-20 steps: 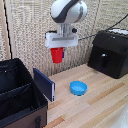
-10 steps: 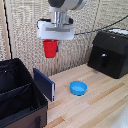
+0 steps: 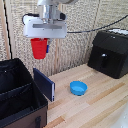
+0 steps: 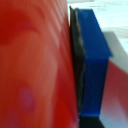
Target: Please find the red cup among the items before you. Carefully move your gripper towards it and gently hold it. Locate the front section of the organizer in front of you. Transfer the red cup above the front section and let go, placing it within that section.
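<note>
Two compartments show in the organizer point(image 3: 22, 95) at the exterior view's left, split by a fabric divider; the front section point(image 3: 20, 106) is nearest the camera, a dark blue flap point(image 3: 44, 84) standing at its right side. Above the flap, well off the worktop point(image 3: 100, 107), the end effector point(image 3: 41, 49) grips the red cup point(image 3: 38, 48) upright. Wrist view: blue fingertip point(image 4: 95, 60) pressed flat on red wall. Right of that: blue bowl point(image 3: 78, 88), then black machine point(image 3: 109, 54).
</note>
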### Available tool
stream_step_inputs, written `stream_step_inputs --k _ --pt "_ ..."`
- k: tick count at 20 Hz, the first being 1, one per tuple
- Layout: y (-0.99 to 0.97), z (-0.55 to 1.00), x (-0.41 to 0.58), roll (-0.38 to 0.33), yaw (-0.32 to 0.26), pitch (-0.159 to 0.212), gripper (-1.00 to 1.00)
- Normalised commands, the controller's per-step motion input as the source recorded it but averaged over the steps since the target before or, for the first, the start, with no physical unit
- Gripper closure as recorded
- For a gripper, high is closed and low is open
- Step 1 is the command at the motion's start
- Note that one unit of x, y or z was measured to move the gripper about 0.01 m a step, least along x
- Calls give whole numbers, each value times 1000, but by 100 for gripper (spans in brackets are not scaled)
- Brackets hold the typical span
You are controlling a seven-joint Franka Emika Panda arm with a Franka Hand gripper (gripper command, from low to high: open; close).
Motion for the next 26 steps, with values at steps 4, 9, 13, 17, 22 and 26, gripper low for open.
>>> stream_step_inputs --k 4,9,13,17,22,26 --pt "934 -76 -196 -71 0 0 100" --pt "874 -369 -156 -128 0 1 100" --pt "765 -514 -74 -195 0 0 100" --pt "651 -597 -43 -249 3 -7 100" --pt "365 -281 39 -265 28 -142 100" --pt "101 211 111 -32 69 -63 -100"
